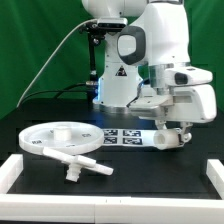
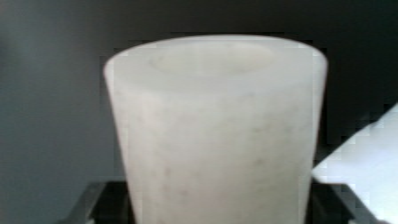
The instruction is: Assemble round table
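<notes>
The hand (image 1: 169,137) looks closed around the short thick cylinder (image 2: 214,130), clear of the table (image 1: 150,165). The plastic is probably rigid, light and slick, so grip mid-wall.

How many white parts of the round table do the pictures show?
3. The round disc lies at the exterior view's left; the cross-shaped foot lies in front of it; the short cylinder is at the gripper, filling the wrist view. None seems hidden.
</notes>
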`<state>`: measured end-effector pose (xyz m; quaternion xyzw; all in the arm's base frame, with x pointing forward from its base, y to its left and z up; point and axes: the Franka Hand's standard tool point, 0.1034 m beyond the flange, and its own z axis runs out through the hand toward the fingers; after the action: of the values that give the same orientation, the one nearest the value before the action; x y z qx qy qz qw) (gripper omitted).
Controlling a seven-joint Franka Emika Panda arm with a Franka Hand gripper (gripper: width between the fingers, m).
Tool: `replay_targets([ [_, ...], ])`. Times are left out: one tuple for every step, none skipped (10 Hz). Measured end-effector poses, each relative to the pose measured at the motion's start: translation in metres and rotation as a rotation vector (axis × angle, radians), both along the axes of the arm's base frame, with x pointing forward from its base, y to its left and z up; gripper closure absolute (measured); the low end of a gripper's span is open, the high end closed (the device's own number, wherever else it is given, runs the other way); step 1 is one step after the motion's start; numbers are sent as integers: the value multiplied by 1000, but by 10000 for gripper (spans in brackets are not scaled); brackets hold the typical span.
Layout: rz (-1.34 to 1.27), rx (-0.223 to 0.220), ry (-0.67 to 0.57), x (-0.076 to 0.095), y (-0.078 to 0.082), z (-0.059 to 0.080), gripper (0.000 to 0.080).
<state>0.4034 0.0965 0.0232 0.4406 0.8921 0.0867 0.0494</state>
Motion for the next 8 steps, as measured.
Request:
replay_targets([
  [76,-8,-5,-2,3,-1,397],
  [120,-14,-8,-3,3,-1,397],
  [176,-16,-16,-5,6,-1,397],
  [325,-23,-41,-8,14,1,397],
  [432,-34,-49,-13,17,1,397],
  [493,-47,-48,-14,14,-1,397],
  [507,-60,-45,-10,10,-3,397],
  [501,-77,-32,-7,4,-4,397],
])
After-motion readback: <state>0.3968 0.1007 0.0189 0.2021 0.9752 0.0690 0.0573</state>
